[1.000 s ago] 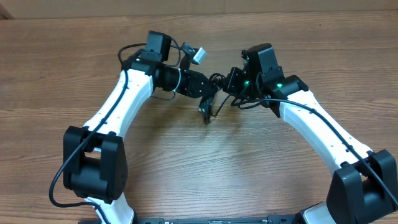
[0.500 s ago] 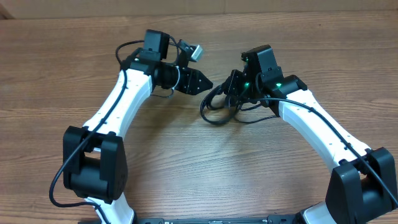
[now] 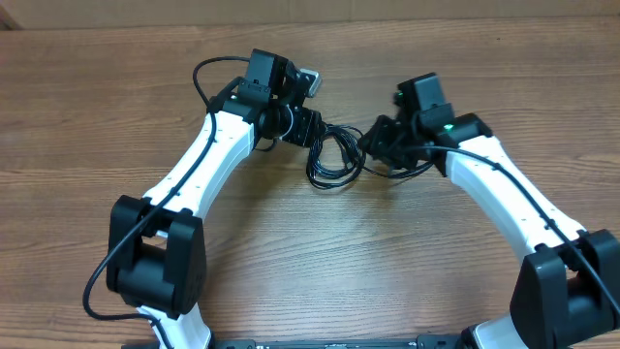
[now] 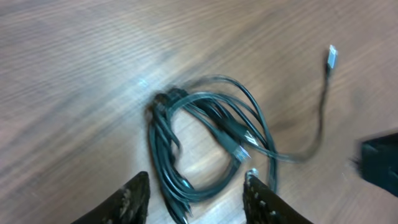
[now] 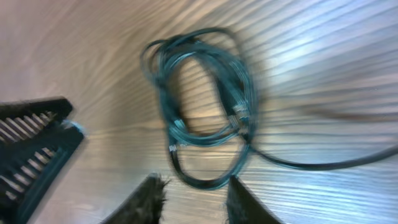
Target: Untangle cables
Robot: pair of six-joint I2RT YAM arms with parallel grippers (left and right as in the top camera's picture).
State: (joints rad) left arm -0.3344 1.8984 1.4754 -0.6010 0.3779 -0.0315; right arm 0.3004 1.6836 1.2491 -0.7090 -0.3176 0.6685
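Note:
The cables (image 3: pixel 334 163) lie on the wooden table as a loose black coil between my two grippers. In the left wrist view the cables (image 4: pixel 205 140) form overlapping loops, and one strand runs out to a silvery plug tip (image 4: pixel 331 56). My left gripper (image 4: pixel 198 194) is open just above the coil's near end, with a few strands lying below its fingers (image 4: pixel 134 199), unclamped. My right gripper (image 5: pixel 198 198) is open too, and the cables (image 5: pixel 205 106) lie just beyond its fingertips. From above, the left gripper (image 3: pixel 318 139) and right gripper (image 3: pixel 373 145) face each other across the coil.
The table (image 3: pixel 320 262) is bare brown wood. Thicker black wires (image 3: pixel 208 73) loop off the left arm's wrist. The left gripper's ribbed finger (image 5: pixel 31 143) shows at the left edge of the right wrist view, close to the coil.
The right gripper has opened and let go of the cables, which now lie flat as a coil. The left gripper has moved lower, over the coil's end.

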